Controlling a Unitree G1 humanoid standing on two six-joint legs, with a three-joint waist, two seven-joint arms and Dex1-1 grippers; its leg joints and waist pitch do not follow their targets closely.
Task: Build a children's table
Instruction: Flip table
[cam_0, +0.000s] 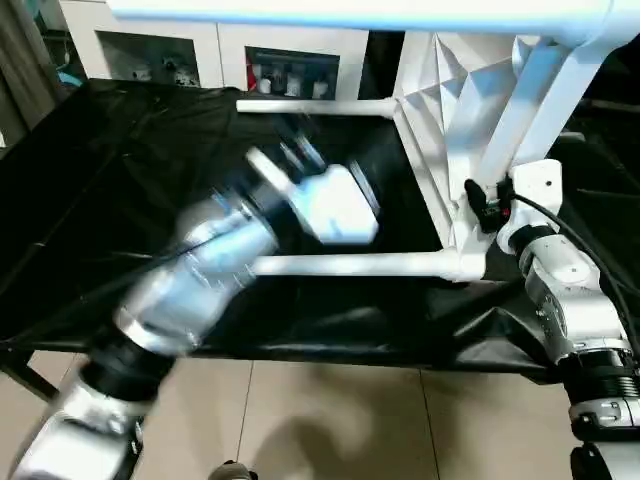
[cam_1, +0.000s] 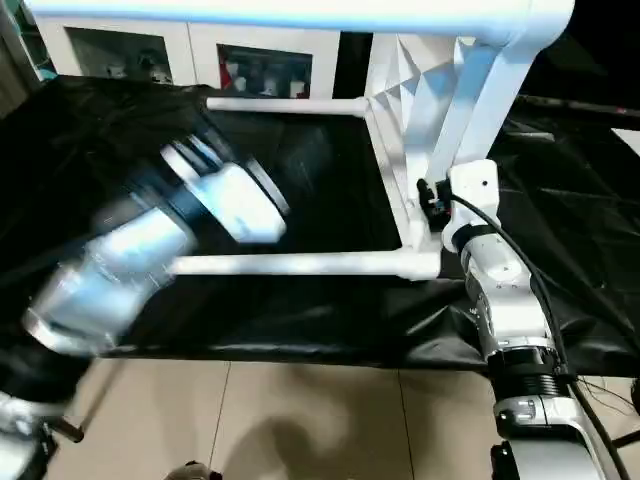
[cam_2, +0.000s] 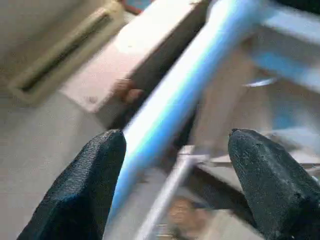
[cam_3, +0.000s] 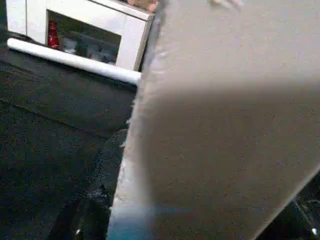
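Observation:
The children's table (cam_0: 440, 120) lies on its side on the black-draped table, its ribbed underside facing left. One white leg (cam_0: 360, 265) lies along the cloth near me. A second leg (cam_0: 320, 105) lies farther back and a third leg (cam_0: 400, 10) runs across above. My left arm (cam_0: 210, 270) is blurred over the near leg. In the left wrist view my left gripper (cam_2: 175, 137) is open, with a white leg (cam_2: 175, 100) passing beyond the gap. My right gripper (cam_0: 487, 205) is against the table top's lower corner, whose white surface (cam_3: 225, 125) is close to its camera.
The black-draped table (cam_0: 100, 190) ends at a front edge just below the near leg, with tiled floor (cam_0: 330, 420) in front. A white cabinet with glass doors (cam_0: 290, 65) stands behind. Furniture is visible between my left fingers.

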